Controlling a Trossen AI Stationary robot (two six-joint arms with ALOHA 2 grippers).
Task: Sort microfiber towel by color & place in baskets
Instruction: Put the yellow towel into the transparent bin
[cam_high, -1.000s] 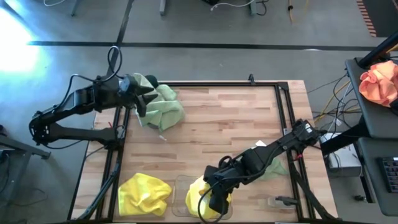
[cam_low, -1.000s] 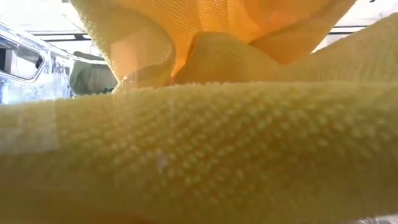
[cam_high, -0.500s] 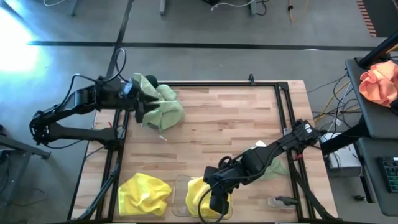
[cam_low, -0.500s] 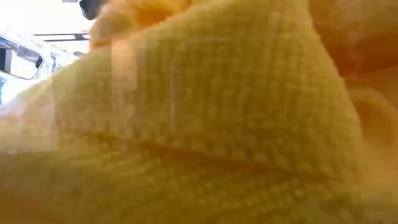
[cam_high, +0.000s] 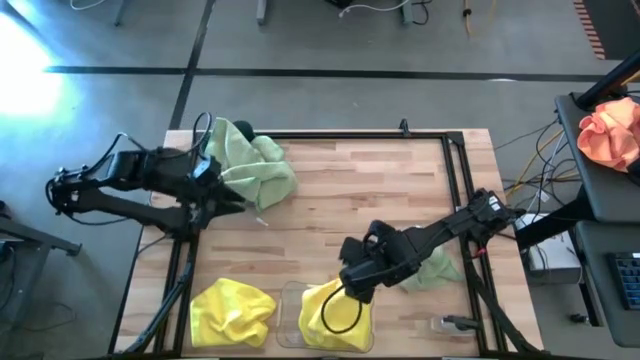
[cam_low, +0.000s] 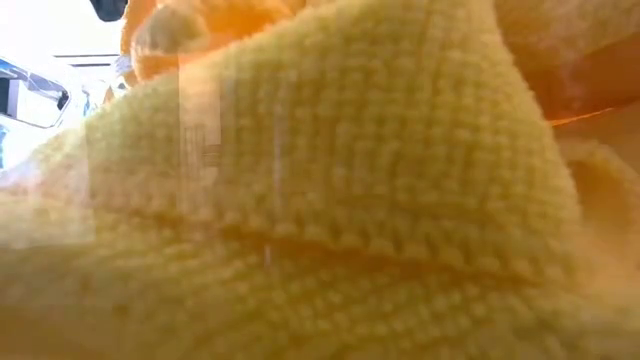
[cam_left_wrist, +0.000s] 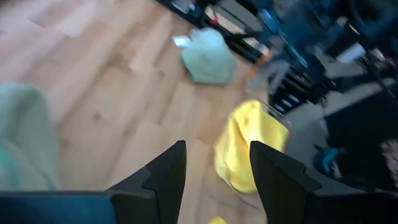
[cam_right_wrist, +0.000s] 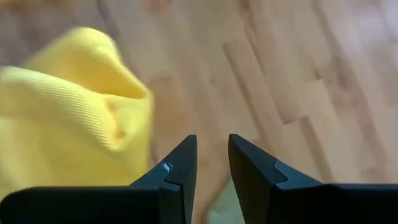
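while the right end effector hangs well above the desk by the far right corner of the clear basket at the desk's near edge, its fingers stand a small gap apart with nothing between them; right wrist view shows bare wood through the gap. a yellow towel lies in that clear basket, partly draped over its rim, well below the right end effector and not held. low view is filled by the yellow towel pressed close to the lens, basket wall barely readable. a second yellow towel sits bunched on the desk just beside the clear basket, on its left side. a sage green towel lies on the desk near the right edge, partly under the right arm. more sage green towels are heaped at the far left corner, over the dark teal basket, of which only a bit shows. the left end effector is just beside that heap, near the desk's left edge, fingers clearly parted and empty; left wrist view looks past them to the yellow towel and the green towel across the desk. an orange-pink cloth bundle rests on a side stand off the desk to the right.
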